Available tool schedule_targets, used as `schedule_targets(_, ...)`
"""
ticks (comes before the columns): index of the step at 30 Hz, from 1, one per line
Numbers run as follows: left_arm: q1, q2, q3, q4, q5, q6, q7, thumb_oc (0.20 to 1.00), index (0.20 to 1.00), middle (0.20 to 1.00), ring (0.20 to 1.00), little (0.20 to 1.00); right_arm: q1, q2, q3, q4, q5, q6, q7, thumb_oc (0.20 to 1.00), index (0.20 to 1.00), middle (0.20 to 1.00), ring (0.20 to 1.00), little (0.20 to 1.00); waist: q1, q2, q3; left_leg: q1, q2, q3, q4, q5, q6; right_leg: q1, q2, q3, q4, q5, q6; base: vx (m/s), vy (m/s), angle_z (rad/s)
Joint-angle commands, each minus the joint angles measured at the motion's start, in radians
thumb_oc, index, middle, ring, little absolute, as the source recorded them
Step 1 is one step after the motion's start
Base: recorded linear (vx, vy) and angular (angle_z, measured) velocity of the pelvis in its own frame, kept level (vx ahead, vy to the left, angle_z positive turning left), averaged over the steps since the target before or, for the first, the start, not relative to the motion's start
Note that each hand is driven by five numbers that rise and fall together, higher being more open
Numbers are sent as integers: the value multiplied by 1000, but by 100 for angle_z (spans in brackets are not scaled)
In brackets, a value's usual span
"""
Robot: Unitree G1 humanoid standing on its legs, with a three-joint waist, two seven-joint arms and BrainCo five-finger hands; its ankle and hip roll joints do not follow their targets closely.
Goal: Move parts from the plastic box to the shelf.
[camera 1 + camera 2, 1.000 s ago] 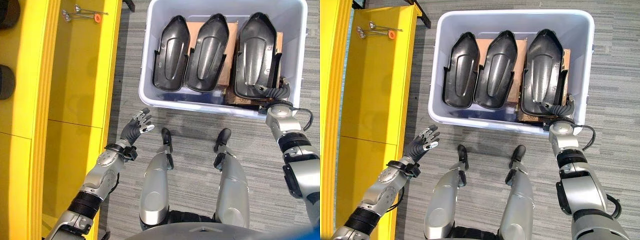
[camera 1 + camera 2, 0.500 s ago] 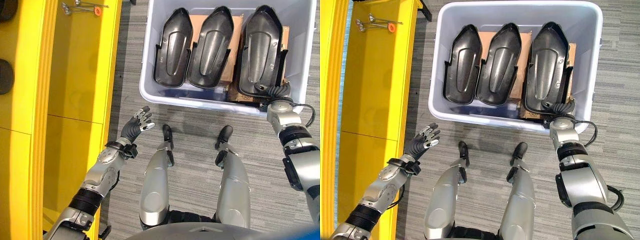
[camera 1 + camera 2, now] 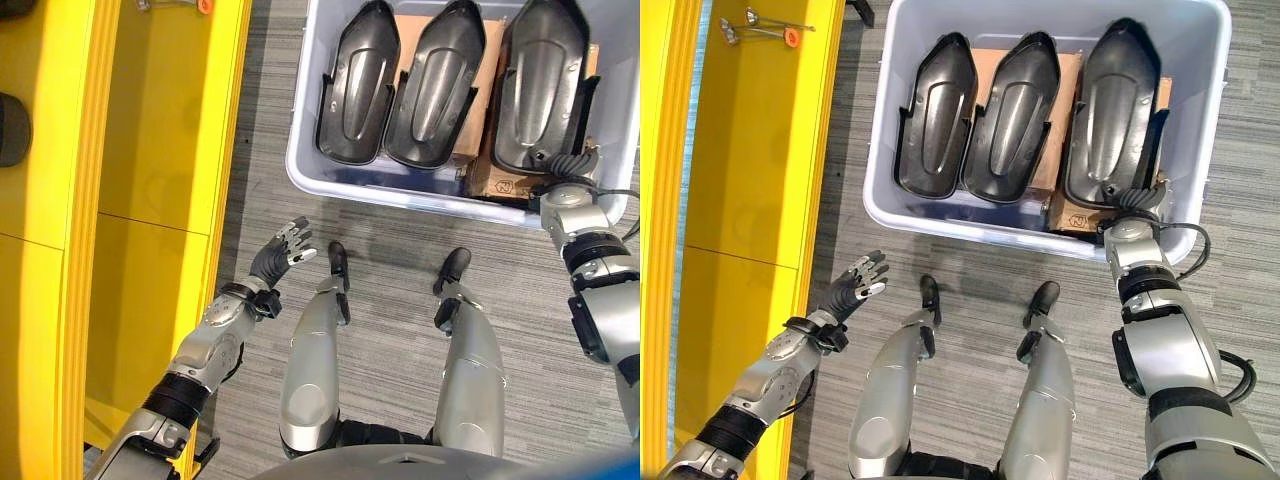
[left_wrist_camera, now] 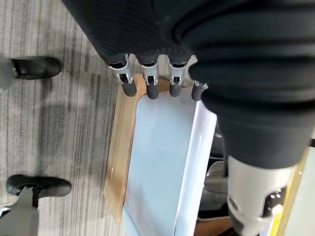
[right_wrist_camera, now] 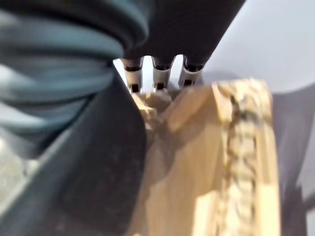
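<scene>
Right hand [image 3: 1137,200] is down inside the near right corner of the box [image 3: 902,225], at the near end of the rightmost part [image 3: 1120,110], its fingers hidden behind part and cardboard [image 3: 1080,213], so I cannot tell whether it has a grip. Left hand [image 3: 282,255] hangs slack with fingers spread, over the floor between box and shelf [image 3: 160,150]. Over the last second the whole view has slid away from the robot, which is the camera moving; against the box the right hand has barely shifted, so the pick looks not yet made. Three black parts stand side by side in the box, the other two being the middle [image 3: 1010,120] and left [image 3: 935,115] ones. One small tool with an orange bit [image 3: 770,28] lies at the shelf's far end.
</scene>
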Motion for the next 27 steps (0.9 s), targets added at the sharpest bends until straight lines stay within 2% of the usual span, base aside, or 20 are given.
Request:
schedule_targets(1,1,20,-29,-18,-27,-53,4,1000,1000,1000,1000,1000,21,-34,60,50,-56,56,-33,200,200,200,200,200,24,56,-32,-94,-9,-41,47,-7,2,-20,-22,-43,156,-113,64,2,39,6)
schedule_targets(4,0,15,-29,-10,-72,-88,-16,1000,1000,1000,1000,1000,18,-30,57,62,-18,58,-52,200,200,200,200,200,29,58,-32,-103,-11,-45,45,-5,3,-25,-23,-45,157,-113,65,-6,29,10)
schedule_targets(7,-2,13,-27,-26,-76,-100,-14,1000,1000,1000,1000,1000,36,-26,43,65,-44,61,-79,200,200,200,200,200,30,57,-32,-108,-12,-48,45,-5,4,-27,-24,-48,156,-112,67,0,0,0)
schedule_targets(10,-10,10,-31,-32,-52,-90,2,1000,1000,1000,1000,1000,79,-14,23,74,-54,76,-147,200,200,200,200,200,27,53,-32,-109,-12,-48,40,-5,7,-25,-22,-49,147,-108,71,-13,4,1)
schedule_targets(11,-8,6,-35,-19,-51,-100,1,1000,1000,1000,1000,1000,104,-13,11,82,-70,72,-186,200,200,200,200,200,24,52,-32,-107,-12,-47,33,-3,7,-23,-18,-47,136,-103,72,0,0,0)
schedule_targets(13,-5,7,-39,-10,-52,-112,0,1000,1000,1000,1000,1000,121,-12,7,82,-68,59,-204,200,200,200,200,200,20,51,-32,-106,-12,-47,31,-3,8,-22,-16,-46,132,-101,72,-37,10,2)
schedule_targets(14,0,4,-40,0,-51,-125,-5,1000,1000,1000,1000,1000,149,-5,-7,81,-77,22,-243,200,200,200,200,200,16,51,-32,-98,-14,-45,22,-1,8,-13,-11,-43,118,-98,73,-39,5,3)
schedule_targets(18,10,6,-33,11,-51,-137,-18,1000,1000,1000,1000,1000,180,1,-26,69,-90,-60,-286,200,200,200,200,200,10,50,-32,-71,-15,-42,4,1,9,11,-4,-36,98,-93,77,-28,-8,1)
schedule_targets(20,15,5,-25,16,-50,-138,-27,1000,1000,1000,1000,1000,193,2,-29,56,-125,-81,-312,200,200,200,200,200,8,47,-32,-53,-15,-40,-8,3,9,28,-1,-34,86,-91,79,0,0,0)
schedule_targets(23,24,8,-13,24,-40,-143,-42,1000,1000,1000,1000,1000,209,-5,-28,13,-169,-156,-366,200,200,200,200,200,-1,38,-32,-8,-12,-35,-37,10,7,66,11,-27,57,-85,83,-23,-16,2)
schedule_targets(27,47,13,9,24,-29,-140,-54,1000,1000,1000,1000,1000,228,-24,-28,-62,-227,-183,-404,200,200,200,200,200,-12,25,-32,52,-7,-30,-62,10,5,119,18,-19,27,-81,89,-10,-19,-4)
